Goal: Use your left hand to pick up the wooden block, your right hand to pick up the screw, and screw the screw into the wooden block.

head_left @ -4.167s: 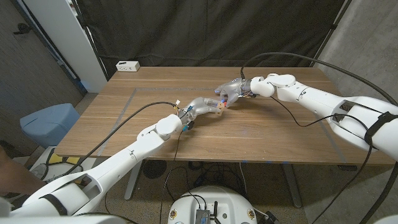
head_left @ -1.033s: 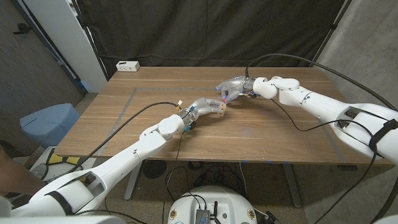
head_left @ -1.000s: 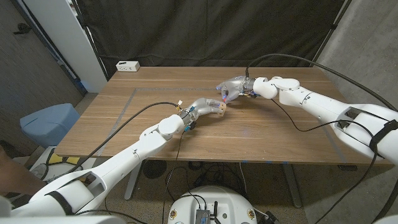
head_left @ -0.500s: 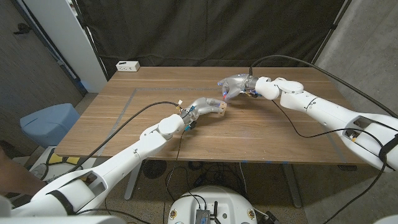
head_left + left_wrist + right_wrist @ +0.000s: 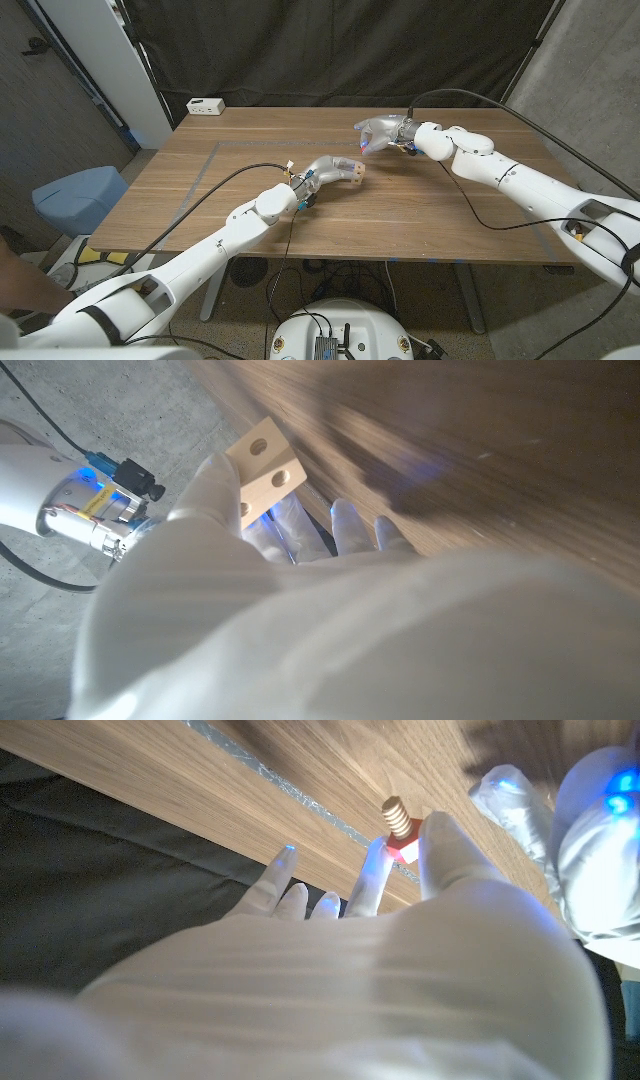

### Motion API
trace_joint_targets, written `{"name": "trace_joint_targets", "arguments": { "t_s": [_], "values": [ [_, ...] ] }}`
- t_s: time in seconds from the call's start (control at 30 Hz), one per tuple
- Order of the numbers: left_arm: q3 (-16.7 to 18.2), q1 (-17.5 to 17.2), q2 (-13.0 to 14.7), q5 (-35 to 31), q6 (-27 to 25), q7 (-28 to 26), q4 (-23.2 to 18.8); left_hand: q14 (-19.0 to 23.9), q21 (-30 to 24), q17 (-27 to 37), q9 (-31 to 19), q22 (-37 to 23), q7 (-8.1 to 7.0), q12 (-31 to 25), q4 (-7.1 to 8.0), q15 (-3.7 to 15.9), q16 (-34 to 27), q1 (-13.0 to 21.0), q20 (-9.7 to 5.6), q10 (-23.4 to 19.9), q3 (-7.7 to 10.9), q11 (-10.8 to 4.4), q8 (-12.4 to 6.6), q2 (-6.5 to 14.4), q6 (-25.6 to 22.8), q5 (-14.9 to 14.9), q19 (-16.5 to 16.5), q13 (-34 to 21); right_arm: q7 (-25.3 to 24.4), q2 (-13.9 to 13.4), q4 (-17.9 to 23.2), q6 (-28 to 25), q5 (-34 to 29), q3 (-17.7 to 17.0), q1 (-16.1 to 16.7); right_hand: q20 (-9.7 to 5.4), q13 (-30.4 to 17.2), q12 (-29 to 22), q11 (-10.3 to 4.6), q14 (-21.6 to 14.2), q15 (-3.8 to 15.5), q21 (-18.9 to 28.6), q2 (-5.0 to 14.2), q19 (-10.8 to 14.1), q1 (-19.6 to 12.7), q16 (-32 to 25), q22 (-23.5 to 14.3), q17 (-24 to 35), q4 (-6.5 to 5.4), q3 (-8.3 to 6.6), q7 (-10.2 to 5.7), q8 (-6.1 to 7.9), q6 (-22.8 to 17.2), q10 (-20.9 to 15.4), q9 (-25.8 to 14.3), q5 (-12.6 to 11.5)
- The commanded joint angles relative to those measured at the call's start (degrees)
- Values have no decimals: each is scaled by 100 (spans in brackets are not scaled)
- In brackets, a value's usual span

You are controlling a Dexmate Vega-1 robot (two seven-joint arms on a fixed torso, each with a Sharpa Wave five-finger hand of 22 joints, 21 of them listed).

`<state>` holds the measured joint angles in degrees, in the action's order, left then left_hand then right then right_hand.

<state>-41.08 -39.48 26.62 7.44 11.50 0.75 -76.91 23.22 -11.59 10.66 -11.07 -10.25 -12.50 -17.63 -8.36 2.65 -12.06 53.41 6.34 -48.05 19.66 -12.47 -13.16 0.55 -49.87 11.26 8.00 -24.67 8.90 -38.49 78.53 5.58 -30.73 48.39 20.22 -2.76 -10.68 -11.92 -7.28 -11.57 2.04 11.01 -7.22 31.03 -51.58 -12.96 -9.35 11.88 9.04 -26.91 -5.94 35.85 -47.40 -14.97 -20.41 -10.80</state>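
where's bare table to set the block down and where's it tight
Bare wood lies on the table along the near edge under the right arm, and in the left part between the tape line and the white box. It is tight mid-table, between the left hand holding the wooden block and the right hand pinching the screw.

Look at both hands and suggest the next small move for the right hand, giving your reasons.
Probably bring the right hand back toward the left hand and line the screw up with a hole. The left hand holds the wooden block with its holes exposed, the screw is pinched with its threaded tip free, and the two hands are apart.
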Motion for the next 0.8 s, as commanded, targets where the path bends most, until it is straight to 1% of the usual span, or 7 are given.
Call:
{"name": "trace_joint_targets", "arguments": {
  "t_s": [0.03, 0.27, 0.3, 0.63, 0.67, 0.8],
  "values": [
    [23, -22, -81, 13, 99, -80, 86, 48, -28, 18, -22, -35, 79, 16, 21, 413, -2, -2, -11, -33, -2, -6, -30, 68, -209, 37, 7, -13, -168, -62, 450, -457, 384, -377, 368, -526, -16, 0, 36, -50, 488, -15, 11, 70, 20, -17, -7, 27, -29, -4, 14, 35, -50, -72, -30, 13],
    [32, -22, -165, 26, 174, -154, 171, 47, -28, 17, -22, -35, 77, 23, 14, 406, 1, 4, -11, -37, -5, -7, -26, 70, -206, 39, 6, -17, -410, -48, 555, -499, 752, -594, 580, -519, -17, 3, 70, -63, 495, -17, 24, 79, 19, -16, -8, 31, -28, -12, 21, 52, -59, -102, -36, 18],
    [33, -22, -173, 32, 184, -155, 180, 46, -28, 16, -22, -35, 78, 25, 12, 406, 2, 6, -11, -37, -5, -7, -24, 70, -203, 39, 7, -18, -437, -44, 572, -509, 797, -618, 606, -517, -17, 6, 57, -63, 493, -18, 24, 79, 20, -15, -8, 31, -27, -13, 28, 55, -61, -100, -37, 19],
    [60, -93, -223, 60, 228, -265, 155, 53, -27, 17, -23, -35, 78, 34, 9, 411, 1, 8, -9, -44, -8, -7, -22, 81, -210, 42, 3, -24, -705, -51, 901, -852, 1187, -875, 910, -492, -17, 22, 98, -73, 460, -23, 34, 82, 40, -13, -9, 37, -34, -13, 37, 64, -45, -104, -42, 29],
    [62, -99, -226, 65, 227, -268, 147, 55, -27, 16, -23, -35, 80, 34, 8, 413, 0, 9, -8, -45, -9, -8, -22, 81, -212, 43, 4, -25, -734, -55, 937, -884, 1220, -897, 940, -485, -17, 21, 129, -74, 459, -22, 39, 85, 43, -12, -9, 38, -36, -14, 44, 70, -52, -115, -43, 31],
    [71, -117, -234, 72, 234, -296, 126, 58, -27, 15, -23, -35, 78, 36, 3, 412, 2, 10, -12, -55, -13, -8, -20, 77, -214, 43, 3, -28, -855, -50, 1052, -993, 1364, -984, 1045, -476, -17, 26, 120, -79, 452, -23, 40, 91, 52, -12, -9, 41, -38, -13, 49, 78, -56, -121, -45, 35]
  ]
}}
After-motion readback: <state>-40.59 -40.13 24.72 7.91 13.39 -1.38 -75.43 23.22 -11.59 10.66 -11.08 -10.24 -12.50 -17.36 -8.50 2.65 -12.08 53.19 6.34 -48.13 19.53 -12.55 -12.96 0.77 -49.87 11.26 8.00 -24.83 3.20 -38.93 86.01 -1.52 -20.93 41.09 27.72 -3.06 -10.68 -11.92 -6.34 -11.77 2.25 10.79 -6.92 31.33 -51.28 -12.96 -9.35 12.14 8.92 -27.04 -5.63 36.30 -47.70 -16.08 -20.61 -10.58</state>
